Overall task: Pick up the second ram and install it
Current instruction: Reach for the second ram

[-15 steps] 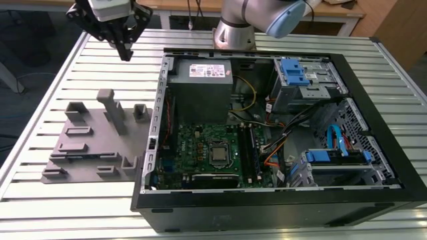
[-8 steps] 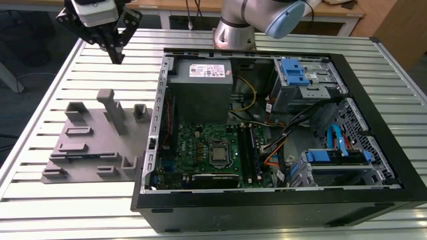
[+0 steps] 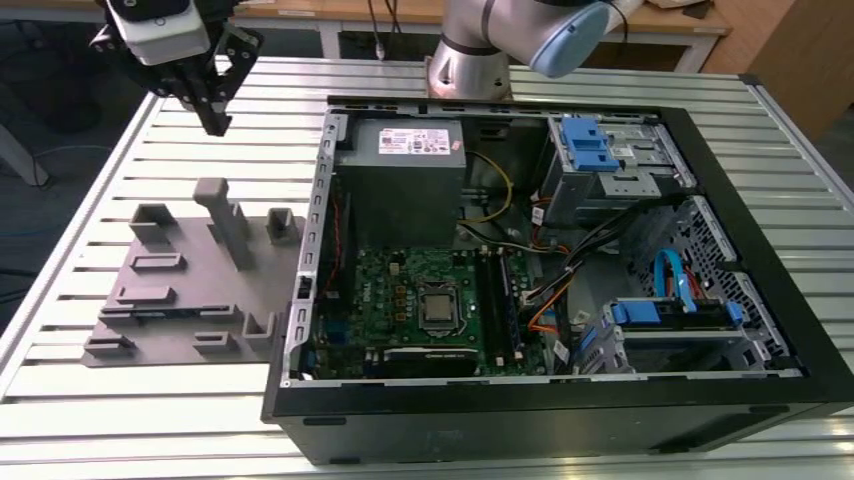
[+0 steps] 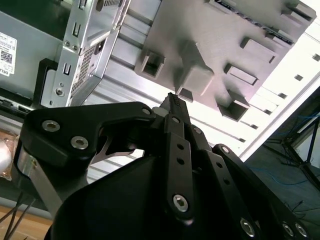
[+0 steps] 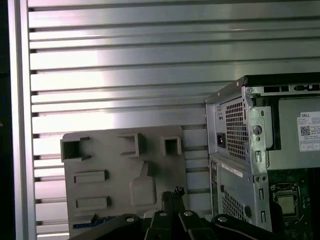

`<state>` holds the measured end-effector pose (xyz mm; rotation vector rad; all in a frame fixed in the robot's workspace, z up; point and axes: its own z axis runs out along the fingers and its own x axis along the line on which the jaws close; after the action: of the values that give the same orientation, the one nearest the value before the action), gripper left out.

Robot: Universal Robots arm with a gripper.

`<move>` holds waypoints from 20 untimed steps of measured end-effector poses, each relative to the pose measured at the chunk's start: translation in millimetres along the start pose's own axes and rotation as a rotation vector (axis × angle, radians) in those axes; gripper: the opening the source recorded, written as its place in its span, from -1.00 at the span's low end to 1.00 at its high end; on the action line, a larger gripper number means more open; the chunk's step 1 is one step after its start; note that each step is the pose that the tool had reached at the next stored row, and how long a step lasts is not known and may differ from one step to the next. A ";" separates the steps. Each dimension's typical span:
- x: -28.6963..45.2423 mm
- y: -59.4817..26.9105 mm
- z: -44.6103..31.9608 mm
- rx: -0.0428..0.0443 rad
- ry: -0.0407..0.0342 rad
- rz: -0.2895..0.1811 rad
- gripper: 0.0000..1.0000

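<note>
The second ram [image 5: 94, 223] shows as a thin dark blue strip lying on the near end of the grey holder block [image 5: 125, 175], partly hidden behind my gripper's links. My gripper [image 3: 214, 124] hangs high above the table beyond the far end of the holder block [image 3: 187, 290], at the exterior view's left. Its fingertips are pressed together with nothing between them, which shows in both wrist views [image 4: 172, 98] [image 5: 173, 193]. The open computer case [image 3: 534, 260] lies at the exterior view's right, with the motherboard [image 3: 414, 300] and its memory slots [image 3: 497, 295] exposed.
The holder block carries several raised posts [image 3: 227, 225] and pockets. The case holds a power supply [image 3: 400, 160], blue drive brackets [image 3: 587, 145] and loose cables [image 3: 574, 250]. The arm's base [image 3: 467, 60] stands behind the case. The slatted metal table [image 3: 134, 400] ends near the block.
</note>
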<state>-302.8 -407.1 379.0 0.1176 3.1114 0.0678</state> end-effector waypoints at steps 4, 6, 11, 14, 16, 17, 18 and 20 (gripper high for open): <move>6.6 -4.2 1.1 0.0000 0.0000 0.000 -0.85; 9.5 -5.8 1.5 0.0001 0.0001 0.000 -0.85; 16.7 -9.4 2.5 0.0000 0.0000 0.000 -0.85; 20.1 -11.1 3.0 0.0001 0.0001 0.000 -0.85; 22.3 -12.0 3.4 0.0000 0.0001 0.000 -0.85; 23.3 -12.5 3.6 0.0001 0.0001 0.000 -0.85; 24.3 -12.9 3.8 0.0000 0.0000 0.000 -0.85; 26.3 -13.7 4.1 0.0001 0.0001 0.000 -0.85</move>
<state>-329.9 -418.6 373.6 0.1174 3.1115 0.0677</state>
